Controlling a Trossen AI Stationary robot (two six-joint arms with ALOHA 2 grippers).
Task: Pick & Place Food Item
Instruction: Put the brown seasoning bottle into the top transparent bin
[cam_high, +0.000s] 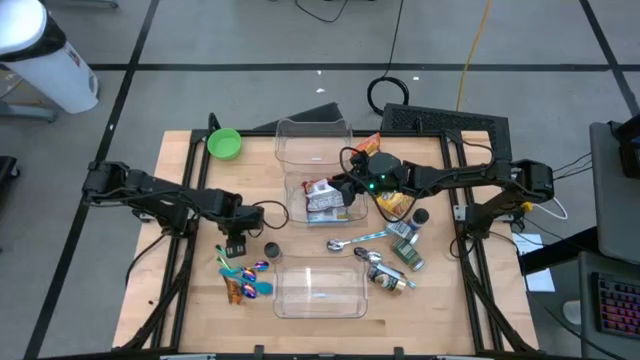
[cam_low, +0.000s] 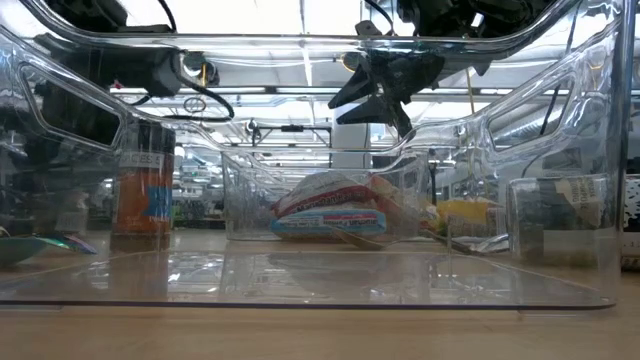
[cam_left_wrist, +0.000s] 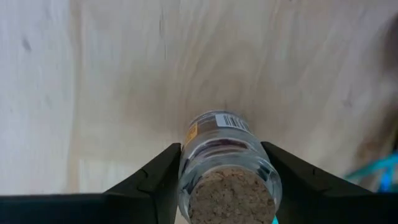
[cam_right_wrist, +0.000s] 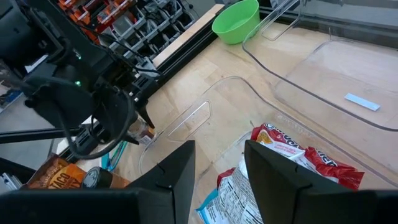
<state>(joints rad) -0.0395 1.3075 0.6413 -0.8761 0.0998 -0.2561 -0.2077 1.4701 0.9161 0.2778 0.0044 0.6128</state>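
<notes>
The left pincer (cam_left_wrist: 224, 180) grips a small cork-stoppered glass jar (cam_left_wrist: 225, 163) just above the counter (cam_left_wrist: 93, 93), probably light, stiff, slippery and breakable, best held round its body; the right pincer (cam_right_wrist: 219, 163) hovers empty, fingers apart.

I work in what looks like a robotics lab or workshop. My two dark arms are mounted on a wooden table (cam_high: 200, 300) standing on a grey floor (cam_high: 200, 40) marked with dark lines. Loose cables (cam_high: 395, 85), black and yellow, trail across that floor. Beyond the table edge, shelving packed with small parts bins (cam_right_wrist: 134, 28) fills the background. Long ceiling light strips (cam_low: 250, 20) run overhead. A keyboard (cam_high: 620, 305) sits on a desk beside the table.
</notes>
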